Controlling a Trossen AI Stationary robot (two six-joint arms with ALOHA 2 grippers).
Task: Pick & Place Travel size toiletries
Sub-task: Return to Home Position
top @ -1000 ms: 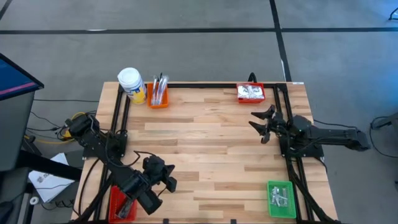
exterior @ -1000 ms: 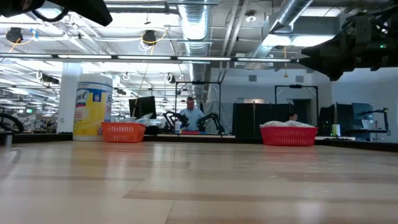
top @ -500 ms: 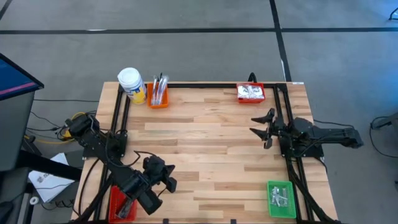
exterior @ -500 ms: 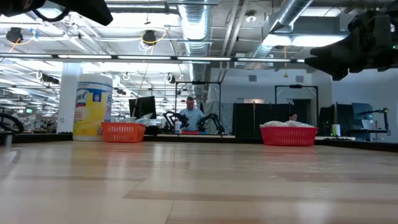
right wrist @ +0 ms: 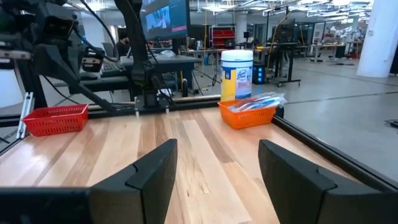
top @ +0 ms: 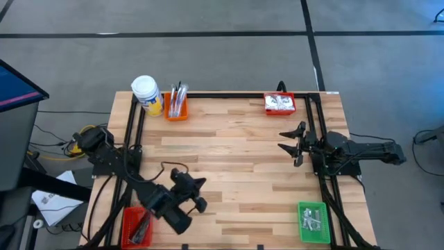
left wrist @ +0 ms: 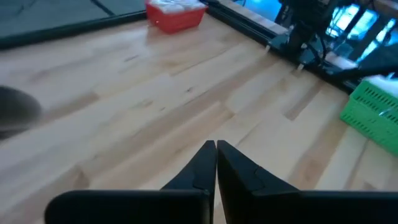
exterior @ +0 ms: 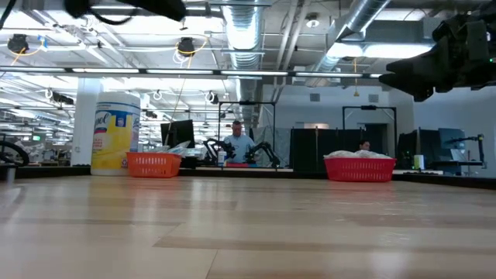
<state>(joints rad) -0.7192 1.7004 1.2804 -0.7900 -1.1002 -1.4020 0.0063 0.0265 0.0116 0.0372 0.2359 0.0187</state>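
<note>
Left pincer [left wrist: 215, 147]: we see it pinched closed, lower left, over plank table [top: 236, 160].
Right pincer [right wrist: 217, 149]: spread wide, empty, right edge.
Jar [exterior: 116, 132]: yellow cylinder, script illegible.

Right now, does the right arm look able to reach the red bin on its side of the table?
Likely yes. The right gripper hangs open close to that red bin, only bare table between them; the left gripper is far off across the table.
</note>
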